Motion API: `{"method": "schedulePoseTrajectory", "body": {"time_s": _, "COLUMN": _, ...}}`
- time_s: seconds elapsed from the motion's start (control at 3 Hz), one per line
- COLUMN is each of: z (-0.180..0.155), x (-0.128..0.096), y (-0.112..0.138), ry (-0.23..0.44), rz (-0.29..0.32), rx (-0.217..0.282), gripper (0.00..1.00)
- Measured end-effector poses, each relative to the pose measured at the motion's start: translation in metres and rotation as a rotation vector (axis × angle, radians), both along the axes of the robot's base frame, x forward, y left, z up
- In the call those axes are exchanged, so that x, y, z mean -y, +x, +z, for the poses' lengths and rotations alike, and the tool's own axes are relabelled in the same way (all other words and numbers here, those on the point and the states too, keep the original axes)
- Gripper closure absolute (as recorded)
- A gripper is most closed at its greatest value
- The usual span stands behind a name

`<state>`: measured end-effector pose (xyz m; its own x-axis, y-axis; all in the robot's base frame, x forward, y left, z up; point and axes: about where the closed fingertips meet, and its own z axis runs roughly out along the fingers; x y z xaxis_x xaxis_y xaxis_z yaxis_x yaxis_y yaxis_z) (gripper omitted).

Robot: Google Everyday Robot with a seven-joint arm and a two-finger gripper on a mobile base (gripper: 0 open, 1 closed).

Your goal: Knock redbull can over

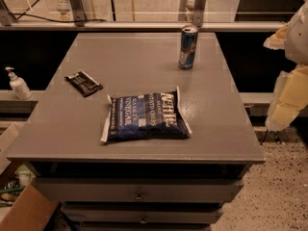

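The redbull can [187, 47] stands upright near the far right of the grey table top [144, 71]; it is slim, blue and silver, with a silver top. My gripper [288, 88] shows as pale white and yellowish parts at the right edge of the camera view, off the table's right side, well to the right of the can and apart from it.
A large dark blue chip bag [144, 115] lies flat near the table's front middle. A small dark snack packet [83, 83] lies at the left. A white pump bottle [17, 83] stands on a ledge left of the table. A rail runs behind the table.
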<state>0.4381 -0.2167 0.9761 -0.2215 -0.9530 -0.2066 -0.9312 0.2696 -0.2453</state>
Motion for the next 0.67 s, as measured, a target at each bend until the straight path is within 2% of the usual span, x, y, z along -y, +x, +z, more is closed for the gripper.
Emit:
{"method": "schedulePoseTrajectory", "body": {"time_s": 0.33, "z": 0.0, "x": 0.0, "y": 0.0, "ry": 0.0, "rz": 0.0, "rx": 0.0, "gripper": 0.0}}
{"method": "schedulePoseTrajectory", "body": {"time_s": 0.67, "z": -0.004, "x": -0.006, "y": 0.011, "ry": 0.073, "rz": -0.001, "rx": 0.019, "gripper": 0.0}}
